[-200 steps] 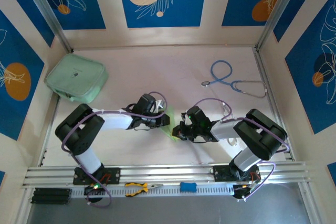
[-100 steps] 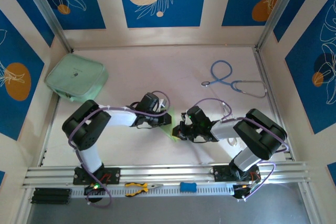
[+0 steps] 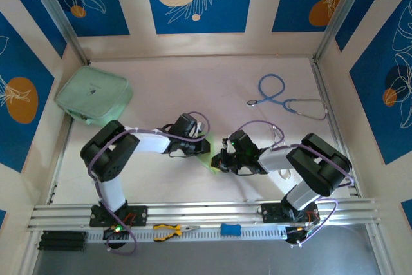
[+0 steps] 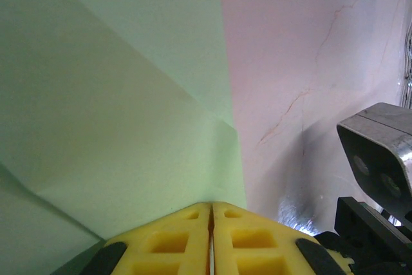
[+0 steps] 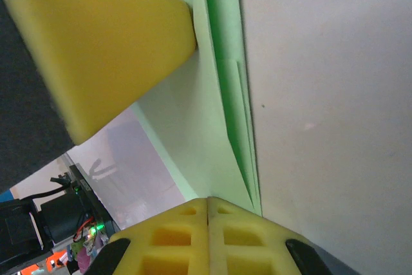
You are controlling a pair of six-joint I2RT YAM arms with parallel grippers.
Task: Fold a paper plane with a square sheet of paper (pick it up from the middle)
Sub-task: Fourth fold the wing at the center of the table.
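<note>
The partly folded square sheet of paper point(image 3: 208, 156) lies flat on the tabletop point(image 3: 193, 88), well apart from the stethoscope point(image 3: 283, 98), on its near-left side. The left end effector point(image 4: 211, 209) and right end effector point(image 5: 209, 203) are both clenched, tips resting on the green surface. This looks like setting a crease: one tip should pin the flap while the other slides along the fold with light, even pressure, so the thin sheet neither skids nor tears.

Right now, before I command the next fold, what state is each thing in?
thin light-green paper sheet: partly folded and creased, lying on the table between both arms.
left arm's yellow fingers: shut, tips at the paper.
right arm's yellow fingers: shut, tips at the paper's edge.
thick mint-green zip pouch: looks closed, back left.
blue stethoscope: lying loose, tubing looped, back right.
</note>
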